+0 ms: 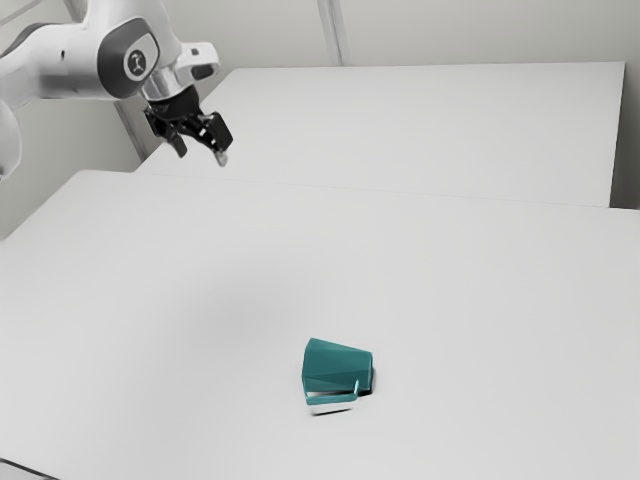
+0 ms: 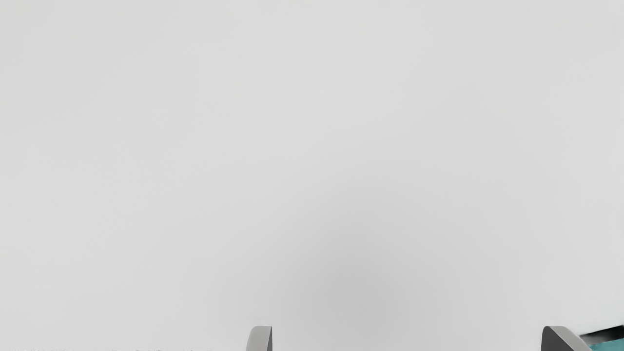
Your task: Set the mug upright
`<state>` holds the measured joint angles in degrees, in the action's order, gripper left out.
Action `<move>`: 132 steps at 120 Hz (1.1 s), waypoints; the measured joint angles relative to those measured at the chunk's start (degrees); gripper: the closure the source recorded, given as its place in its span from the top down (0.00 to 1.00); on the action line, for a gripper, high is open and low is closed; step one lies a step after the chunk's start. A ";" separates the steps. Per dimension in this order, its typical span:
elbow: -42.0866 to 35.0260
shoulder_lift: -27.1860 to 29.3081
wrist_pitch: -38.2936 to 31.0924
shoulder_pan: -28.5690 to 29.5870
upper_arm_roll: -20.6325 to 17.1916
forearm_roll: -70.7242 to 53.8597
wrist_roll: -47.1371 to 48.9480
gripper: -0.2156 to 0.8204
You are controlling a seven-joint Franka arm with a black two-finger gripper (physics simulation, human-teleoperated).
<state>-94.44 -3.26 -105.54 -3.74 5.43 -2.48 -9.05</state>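
My gripper (image 1: 200, 152) hangs high above the table in the exterior view's upper left, well apart from the mug. A teal mug (image 1: 337, 367) lies on its side on the table, its handle toward the exterior view's bottom edge. In the wrist view the gripper (image 2: 406, 339) stands open, its two fingertips wide apart with nothing between them. Part of the teal mug (image 2: 608, 345) peeks out beside one fingertip, on its outer side; the rest of it is cut off there.
A broad white table (image 1: 480, 300) carries the mug. Behind it rises a pale panel or second surface (image 1: 420, 130). A thin dark line (image 1: 25, 468) crosses the exterior view's lower left corner.
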 joint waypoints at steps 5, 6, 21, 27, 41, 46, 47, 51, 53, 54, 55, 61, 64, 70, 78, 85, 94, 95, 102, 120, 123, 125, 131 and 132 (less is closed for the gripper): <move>-0.17 0.08 1.09 -1.26 0.04 -0.20 -0.48 0.79; -0.23 0.12 1.28 -1.53 0.07 -0.24 -0.57 0.79; -2.60 1.15 2.74 -4.50 1.03 -0.28 -1.67 0.79; -5.26 2.15 2.21 -4.87 1.31 -0.15 -1.95 0.79; -12.36 3.64 -0.75 -4.82 1.56 2.08 -2.20 0.79; -15.23 4.05 -2.61 -4.68 1.58 3.33 -2.26 0.79; -15.74 4.11 -3.00 -4.65 1.58 3.60 -2.27 0.79; -17.88 4.47 -4.65 -4.50 1.59 4.70 -2.32 0.79; -18.96 4.72 -5.47 -4.41 1.59 5.30 -2.33 0.79; -19.49 4.86 -5.89 -4.37 1.59 5.61 -2.34 0.79; -19.94 4.98 -6.29 -4.31 1.60 5.90 -2.35 0.79; -23.15 6.00 -8.82 -3.94 1.65 7.88 -2.38 0.79; -24.74 6.58 -10.12 -3.70 1.73 8.93 -2.39 0.79; -28.08 8.17 -12.69 -2.95 1.81 11.20 -2.41 0.79; -33.17 10.61 -16.31 -2.19 1.85 14.90 -2.41 0.79; -36.34 12.30 -19.26 -2.25 1.86 17.59 -2.41 0.79; -40.66 14.87 -23.24 -2.46 1.84 19.74 -2.47 0.79; -41.09 15.14 -23.65 -2.49 1.84 19.91 -2.48 0.79; -44.16 17.00 -26.45 -2.55 1.80 20.85 -2.55 0.79; -49.16 19.56 -32.17 -2.58 1.77 21.98 -3.44 0.79; -49.60 19.73 -32.94 -2.58 1.74 22.08 -3.73 0.78; -49.81 19.81 -33.40 -2.58 1.72 22.14 -3.93 0.78; -50.46 19.94 -34.55 -2.61 1.67 22.39 -4.50 0.78; -50.57 19.95 -34.72 -2.61 1.65 22.49 -4.59 0.78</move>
<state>-145.01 16.69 -140.26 -6.36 7.08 20.01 -13.64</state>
